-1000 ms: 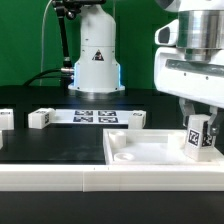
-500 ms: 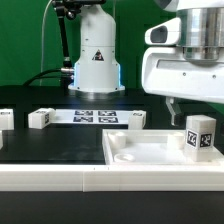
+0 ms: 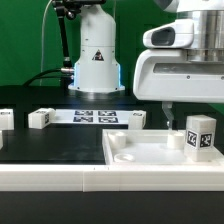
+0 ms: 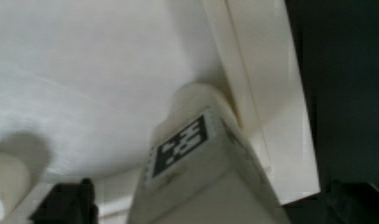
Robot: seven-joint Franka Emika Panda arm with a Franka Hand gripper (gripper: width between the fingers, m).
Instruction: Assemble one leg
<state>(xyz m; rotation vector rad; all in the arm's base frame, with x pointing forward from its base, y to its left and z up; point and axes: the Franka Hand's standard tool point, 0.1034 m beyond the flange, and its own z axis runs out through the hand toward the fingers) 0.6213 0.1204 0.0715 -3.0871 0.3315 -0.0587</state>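
A white leg (image 3: 200, 135) with a black-and-white tag stands upright at the exterior view's right end of the large white tabletop (image 3: 145, 152). My gripper (image 3: 195, 106) hovers just above it, open, with one finger (image 3: 165, 106) showing to the leg's left and apart from it. In the wrist view the leg (image 4: 195, 150) rises between my two dark fingers, which stand wide of it, and the tabletop (image 4: 97, 80) lies below.
Other white legs lie on the black table behind the tabletop (image 3: 42, 117), (image 3: 133, 119), (image 3: 5, 118). The marker board (image 3: 95, 116) lies between them. The robot base (image 3: 97, 60) stands at the back. A round corner socket (image 3: 122, 157) shows on the tabletop.
My gripper was shut round the leg a second ago. It has let go, and the leg stays standing on the tabletop.
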